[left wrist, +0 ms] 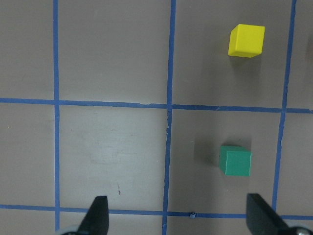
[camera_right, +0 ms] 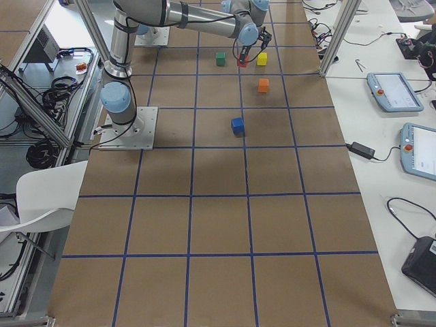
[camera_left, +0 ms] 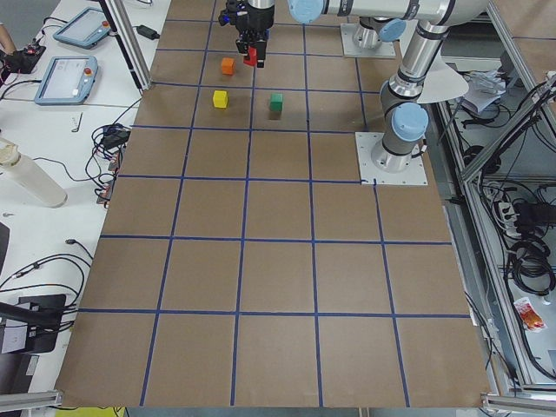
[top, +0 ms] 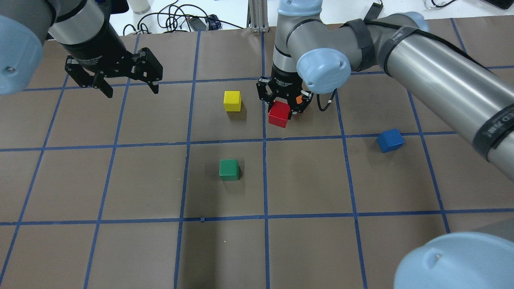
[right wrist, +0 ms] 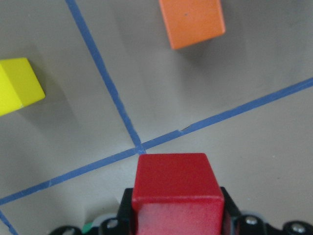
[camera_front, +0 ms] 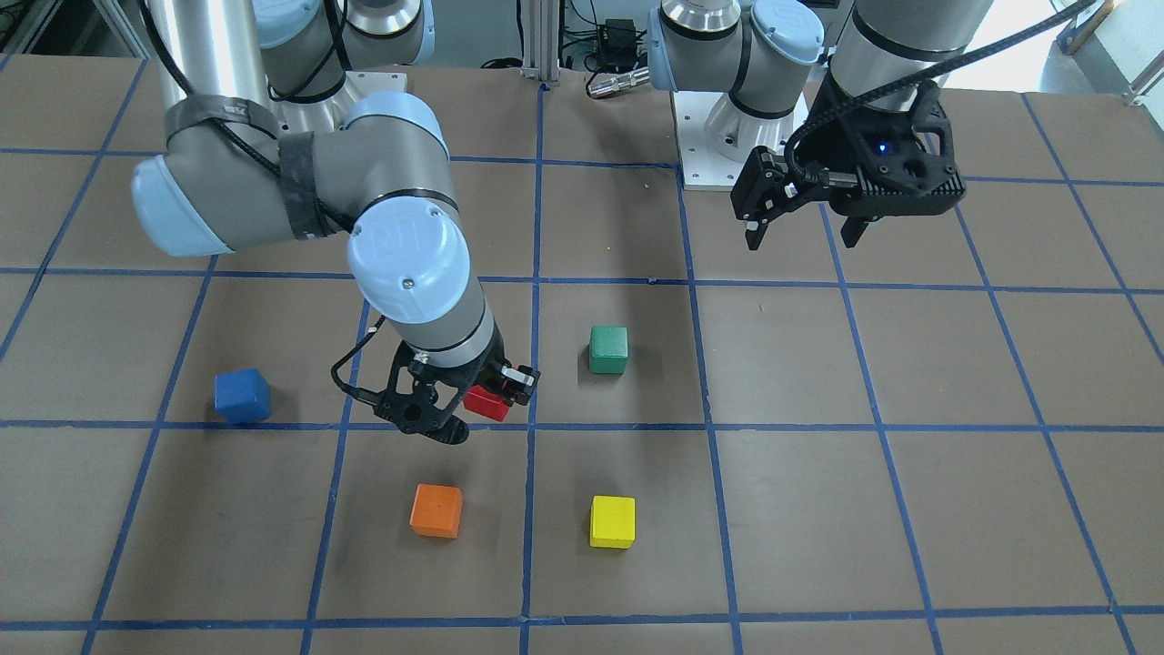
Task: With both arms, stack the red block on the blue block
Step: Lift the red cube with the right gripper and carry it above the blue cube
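Slippage is the risk: the right gripper [top: 284, 106] is clamped on the red block [top: 279, 114], seemingly clear of the table, and a skewed release could nudge the blue block [top: 390, 140], which sits turned against the grid. That blue block lies well apart, further to the robot's right. The left gripper [top: 131, 91] hangs wide open, empty.

The matte red block [top: 280, 114] is clamped in the right pincer [top: 284, 109]. The blue block [top: 390, 140] rests on the desk [top: 305, 180], well apart. The left pincer [top: 130, 90] hangs spread, empty.
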